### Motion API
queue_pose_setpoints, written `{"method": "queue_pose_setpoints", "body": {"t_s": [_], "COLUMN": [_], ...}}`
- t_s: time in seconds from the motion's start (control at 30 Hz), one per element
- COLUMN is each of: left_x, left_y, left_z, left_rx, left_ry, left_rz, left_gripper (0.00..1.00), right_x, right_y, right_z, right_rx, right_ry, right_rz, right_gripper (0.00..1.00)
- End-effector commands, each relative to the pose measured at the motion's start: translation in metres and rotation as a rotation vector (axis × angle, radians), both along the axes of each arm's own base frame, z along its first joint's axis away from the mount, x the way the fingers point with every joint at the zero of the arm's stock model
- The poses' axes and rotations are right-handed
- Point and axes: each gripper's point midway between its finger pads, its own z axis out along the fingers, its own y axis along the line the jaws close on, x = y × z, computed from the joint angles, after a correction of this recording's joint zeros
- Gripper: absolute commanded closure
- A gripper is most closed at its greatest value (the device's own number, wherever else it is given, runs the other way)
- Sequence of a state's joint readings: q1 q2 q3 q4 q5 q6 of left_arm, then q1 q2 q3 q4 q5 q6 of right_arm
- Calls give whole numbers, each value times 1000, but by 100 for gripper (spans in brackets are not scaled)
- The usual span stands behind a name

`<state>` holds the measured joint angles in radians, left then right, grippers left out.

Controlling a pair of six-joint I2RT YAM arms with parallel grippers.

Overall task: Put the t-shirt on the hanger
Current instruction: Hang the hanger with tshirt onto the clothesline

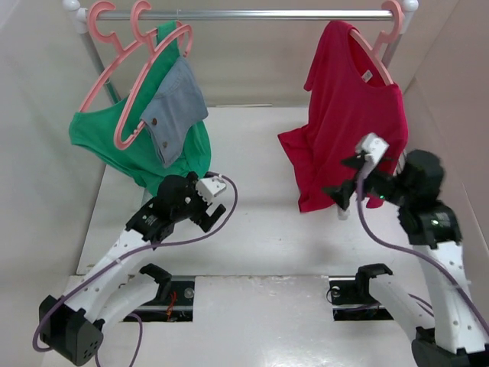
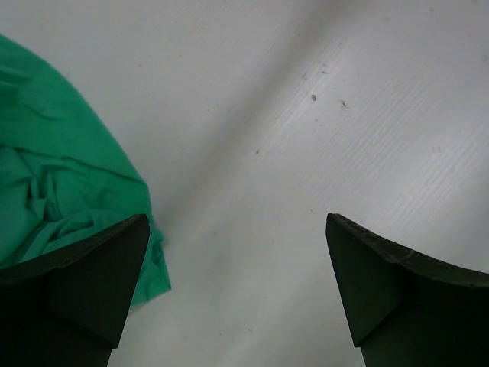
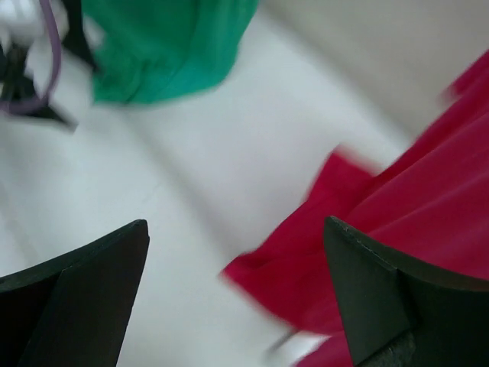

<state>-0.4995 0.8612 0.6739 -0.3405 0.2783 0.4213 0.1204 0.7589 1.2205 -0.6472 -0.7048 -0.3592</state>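
Right wrist shows the right gripper (image 3: pixel 235 223) spread wide, the t-shirt (image 3: pixel 428 214) hanging just beside it.

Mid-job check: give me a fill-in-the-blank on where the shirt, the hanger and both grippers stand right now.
1. The t-shirt hangs on the hanger at the ____ end of the rail.
2. The garment next to the open left gripper is coloured ____.
3. The right gripper, close to the t-shirt, holds nothing and is ____.

Missing words: right; green; open.
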Motion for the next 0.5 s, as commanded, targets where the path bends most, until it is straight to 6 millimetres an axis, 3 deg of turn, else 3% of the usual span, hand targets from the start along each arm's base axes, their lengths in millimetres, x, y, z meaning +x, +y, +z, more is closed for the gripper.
{"method": "queue_pose_setpoints", "body": {"t_s": [0.0,0.07,0.17,0.2,0.33,0.47], "left_x": [19,20,22,23,24,30], "left_y": [6,4,8,9,10,21], "left_z": [20,26,19,17,14,11], "left_rx": [-72,-117,-126,-129,-130,-126], "left_ry": [-139,-178,-200,-199,-196,-199], "left_rz": [118,129,156,169,183,225], "left_gripper": [0,0,0,0,0,0], "right_x": [-16,-16,-15,-16,-18,-21], "right_y": [23,22,15,13,5,-1], "right_z": [-66,-109,-146,-169,-216,-238], "right_rx": [61,52,50,54,72,111], "right_ry": [221,338,441,507,628,658], "right_rz": [117,76,-8,-42,-146,-218], "right_gripper": [1,1,1,1,1,1]}}
